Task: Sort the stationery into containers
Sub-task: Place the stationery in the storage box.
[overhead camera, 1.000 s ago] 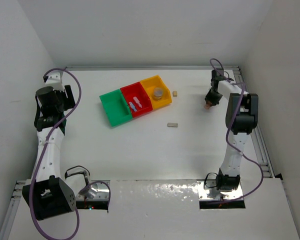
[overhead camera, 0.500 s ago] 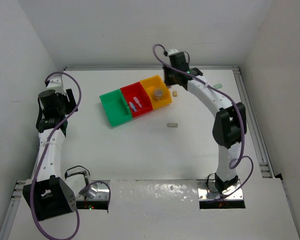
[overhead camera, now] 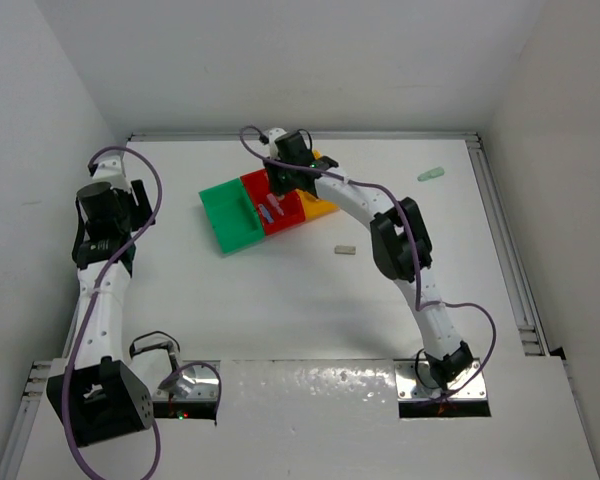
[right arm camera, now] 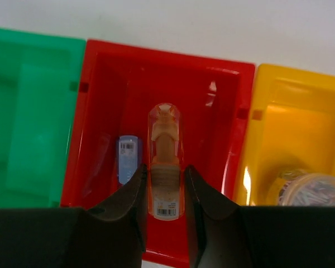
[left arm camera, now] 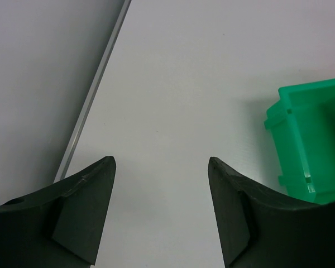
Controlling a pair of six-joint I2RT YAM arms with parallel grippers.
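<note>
Release from the right pincer (right arm camera: 163, 174), clamped on the orange piece (right arm camera: 164, 137) over the red bin (right arm camera: 209, 139), may bounce it out.

The red bin (right arm camera: 212, 106), green bin (right arm camera: 33, 111) and orange-yellow bin (right arm camera: 293, 123) look like smooth, glossy moulded plastic, with bright highlights on their walls. The oblong piece (right arm camera: 164, 139) between the fingers of the right claw (right arm camera: 163, 176) has a clear, shiny plastic shell and a paper-like label; that claw and the left claw (left arm camera: 162, 167) are matt black. The surface (left arm camera: 184, 84) is smooth matt white, edged by a dull metal rail (left arm camera: 95, 95).
</note>
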